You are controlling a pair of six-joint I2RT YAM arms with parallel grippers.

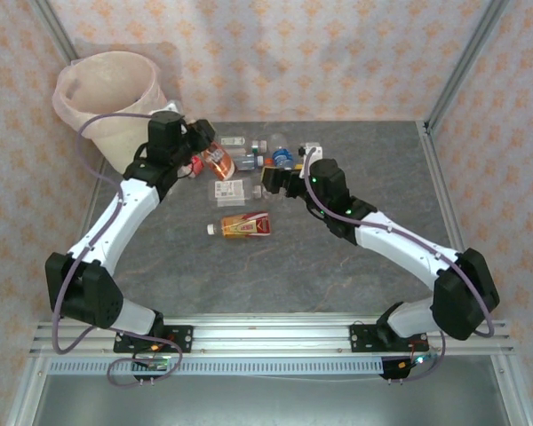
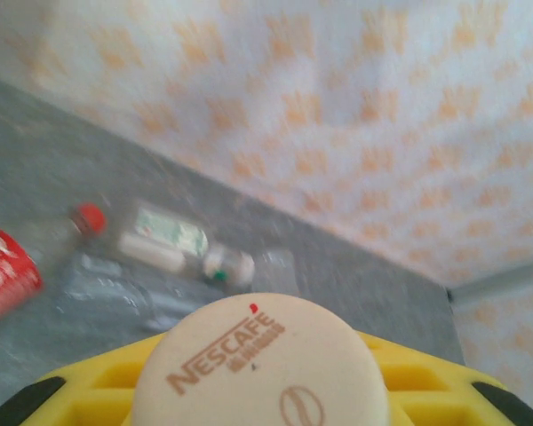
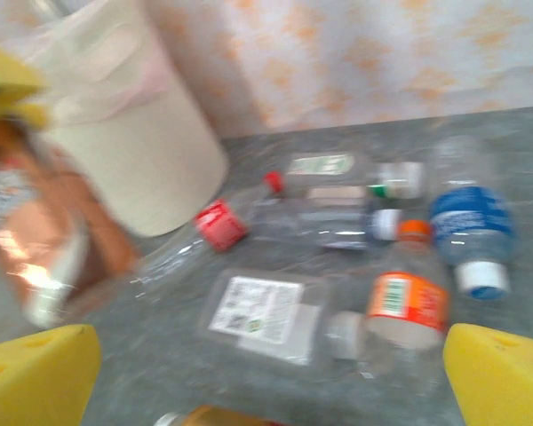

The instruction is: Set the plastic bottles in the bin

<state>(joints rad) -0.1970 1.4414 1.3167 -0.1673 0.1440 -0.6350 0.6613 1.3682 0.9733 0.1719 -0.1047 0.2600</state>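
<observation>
**Workspace with two arms.** A grey table is shown, with the bin, lined with a pinkish bag, at its far left corner. The left gripper is seen near the bin, its yellow fingers closed on a brown coffee bottle whose cream cap is marked NESCAFE. The right gripper is held with its fingers spread wide and nothing between them, beside the loose plastic bottles lying on the table. An orange-labelled bottle is laid apart, nearer the bases.
</observation>
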